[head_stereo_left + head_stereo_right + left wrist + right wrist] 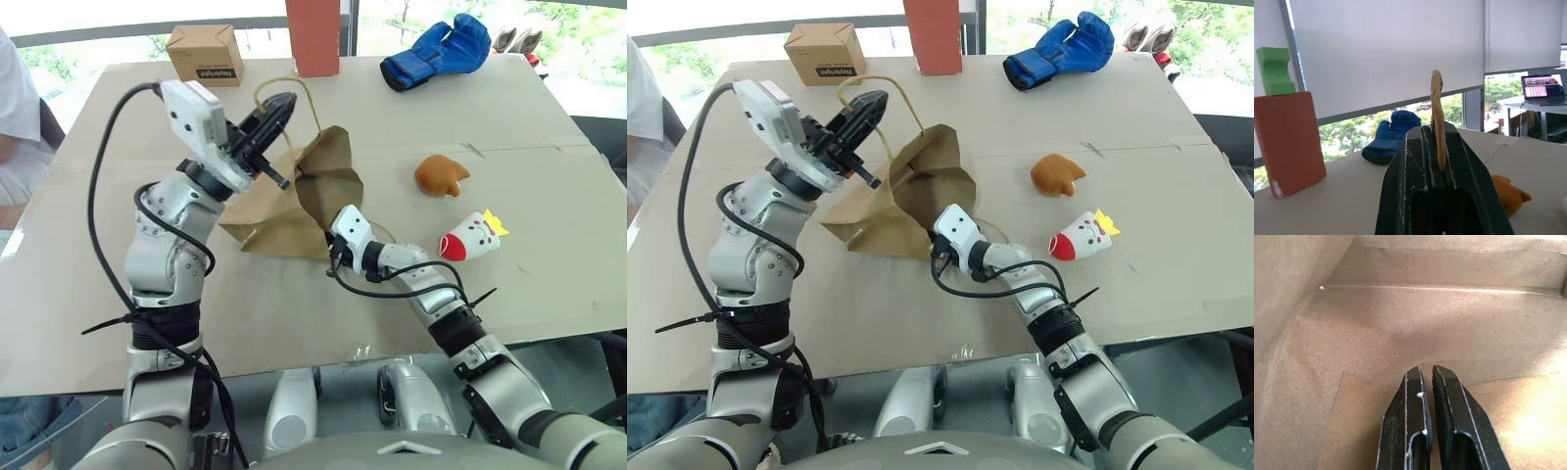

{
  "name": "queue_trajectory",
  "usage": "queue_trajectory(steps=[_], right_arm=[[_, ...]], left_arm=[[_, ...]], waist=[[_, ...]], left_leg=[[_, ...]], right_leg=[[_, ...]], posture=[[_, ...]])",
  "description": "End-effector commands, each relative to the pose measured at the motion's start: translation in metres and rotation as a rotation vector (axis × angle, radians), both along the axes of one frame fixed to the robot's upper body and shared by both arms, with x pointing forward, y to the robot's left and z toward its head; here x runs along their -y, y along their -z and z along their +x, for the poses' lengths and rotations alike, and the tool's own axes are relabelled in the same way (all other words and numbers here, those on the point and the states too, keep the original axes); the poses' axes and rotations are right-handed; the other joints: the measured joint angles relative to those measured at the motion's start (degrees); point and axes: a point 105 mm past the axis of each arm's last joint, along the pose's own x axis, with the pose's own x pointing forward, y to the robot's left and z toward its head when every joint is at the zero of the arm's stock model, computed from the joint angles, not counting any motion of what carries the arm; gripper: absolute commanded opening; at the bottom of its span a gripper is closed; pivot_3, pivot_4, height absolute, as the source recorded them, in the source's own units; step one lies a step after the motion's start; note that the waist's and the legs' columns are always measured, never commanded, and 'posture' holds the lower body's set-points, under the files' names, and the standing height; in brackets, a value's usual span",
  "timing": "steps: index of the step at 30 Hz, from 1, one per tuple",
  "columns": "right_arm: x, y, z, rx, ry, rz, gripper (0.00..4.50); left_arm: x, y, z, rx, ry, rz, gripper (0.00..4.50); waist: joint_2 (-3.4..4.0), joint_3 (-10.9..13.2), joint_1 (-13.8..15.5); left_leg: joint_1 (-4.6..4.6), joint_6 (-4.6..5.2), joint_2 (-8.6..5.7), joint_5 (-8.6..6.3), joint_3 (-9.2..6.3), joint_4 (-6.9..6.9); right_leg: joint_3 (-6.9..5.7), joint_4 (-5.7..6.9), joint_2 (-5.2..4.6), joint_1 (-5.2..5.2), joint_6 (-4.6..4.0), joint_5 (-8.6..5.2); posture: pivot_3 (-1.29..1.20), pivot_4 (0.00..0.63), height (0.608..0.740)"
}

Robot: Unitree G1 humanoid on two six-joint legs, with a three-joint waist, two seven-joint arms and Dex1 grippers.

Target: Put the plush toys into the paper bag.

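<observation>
The brown paper bag point(294, 206) lies on its side at the table's middle, its mouth raised. My left gripper point(279, 106) is shut on the bag's twisted loop handle point(1437, 112) and holds it above the table. My right gripper point(1427, 372) is shut with nothing in it, reaching into the bag's mouth with brown paper all around it. To the right of the bag lie the two plush toys, apart from both grippers: the orange-brown one point(441, 175) and, nearer to me, the white cone-shaped one point(470, 237) with a red end and yellow tuft.
A blue boxing glove point(438, 51) lies at the table's far right. A small cardboard box point(205, 54) and a red block point(313, 36) stand along the far edge. A person's sleeve point(15, 117) shows at the left. The table point(549, 127) stretches well beyond the toys on the right.
</observation>
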Motion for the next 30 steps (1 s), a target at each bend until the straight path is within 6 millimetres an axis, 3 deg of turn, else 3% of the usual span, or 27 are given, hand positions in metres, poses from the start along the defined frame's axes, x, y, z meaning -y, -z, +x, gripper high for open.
queue_trajectory(steps=[1,6,9,12,14,17,19,21,24,27,30], right_arm=[[0.019,0.0,0.012,0.028,0.095,-0.032,0.08],[0.029,-0.031,0.008,0.007,0.072,0.067,0.08],[0.047,-0.059,-0.004,0.109,0.061,0.069,0.83],[0.07,-0.088,-0.017,0.185,0.117,0.09,2.42],[0.083,-0.104,-0.031,0.209,0.12,0.102,3.15],[0.116,-0.12,-0.052,0.193,0.165,0.056,3.15],[0.147,-0.118,-0.055,0.177,0.29,-0.067,3.15],[0.166,-0.114,-0.057,0.144,0.365,-0.134,3.15],[0.209,-0.094,-0.052,0.033,0.562,-0.223,3.15],[0.234,-0.074,-0.051,-0.051,0.668,-0.305,3.15],[0.243,-0.05,-0.043,-0.185,0.729,-0.28,3.15]], left_arm=[[0.004,-0.009,-0.005,0.035,0.004,0.01,0.0],[0.018,0.013,-0.008,-0.008,0.051,0.073,0.0],[0.027,0.018,-0.013,-0.07,0.127,0.04,0.0],[0.034,0.02,-0.015,-0.07,0.168,0.043,0.0],[0.036,0.021,-0.015,-0.067,0.176,0.045,0.0],[0.04,0.023,-0.015,-0.068,0.195,0.052,0.0],[0.043,0.025,-0.015,-0.073,0.21,0.053,0.0],[0.045,0.025,-0.015,-0.074,0.219,0.056,0.0],[0.048,0.027,-0.015,-0.073,0.229,0.062,0.0],[0.049,0.028,-0.015,-0.072,0.231,0.065,0.0],[0.05,0.029,-0.015,-0.072,0.235,0.068,0.0]], waist=[[0.0,0.0,0.04],[0.01,0.03,0.2],[0.02,0.06,0.16],[0.02,0.06,0.16],[0.04,0.07,0.16],[0.04,0.07,0.32],[0.04,0.08,0.65],[0.01,0.07,1.07],[0.02,0.07,1.3],[0.01,0.08,1.35],[0.01,0.08,1.15]], left_leg=[[-0.02,0.0,0.0,0.0,0.0,0.01],[-0.19,-0.01,-0.05,0.0,0.03,0.02],[-0.27,-0.01,-0.05,-0.01,0.04,-0.06],[-0.25,-0.01,-0.04,-0.01,0.02,-0.22],[-0.22,-0.01,-0.04,-0.01,0.03,-0.26],[-0.22,-0.01,-0.04,-0.01,0.03,-0.29],[-0.23,-0.01,-0.05,-0.01,0.05,-0.28],[-0.24,-0.01,-0.08,-0.01,0.09,-0.27],[-0.21,-0.01,-0.07,-0.01,0.1,-0.27],[-0.24,-0.01,-0.08,-0.01,0.12,-0.28],[-0.25,-0.01,-0.08,-0.01,0.15,-0.28]], right_leg=[[0.0,0.0,0.0,-0.01,0.0,0.0],[0.0,-0.06,-0.07,-0.08,-0.17,0.1],[0.01,-0.09,-0.07,-0.16,-0.21,0.13],[0.0,-0.11,-0.06,-0.2,-0.16,0.09],[0.0,-0.13,-0.06,-0.2,-0.11,0.05],[0.0,-0.19,-0.06,-0.2,-0.05,0.02],[0.0,-0.25,-0.09,-0.18,-0.05,0.01],[0.01,-0.29,-0.15,-0.18,-0.05,0.0],[0.01,-0.36,-0.15,-0.18,-0.02,-0.02],[0.02,-0.39,-0.17,-0.19,-0.03,-0.01],[0.04,-0.45,-0.16,-0.19,-0.02,-0.02]], posture=[[0.0,0.15,0.714],[0.0,0.15,0.714],[0.0,0.15,0.714],[0.0,0.15,0.714],[0.0,0.15,0.714],[0.0,0.15,0.714],[0.0,0.15,0.714],[0.0,0.15,0.714],[0.0,0.15,0.714],[0.0,0.15,0.714],[0.0,0.15,0.714]])
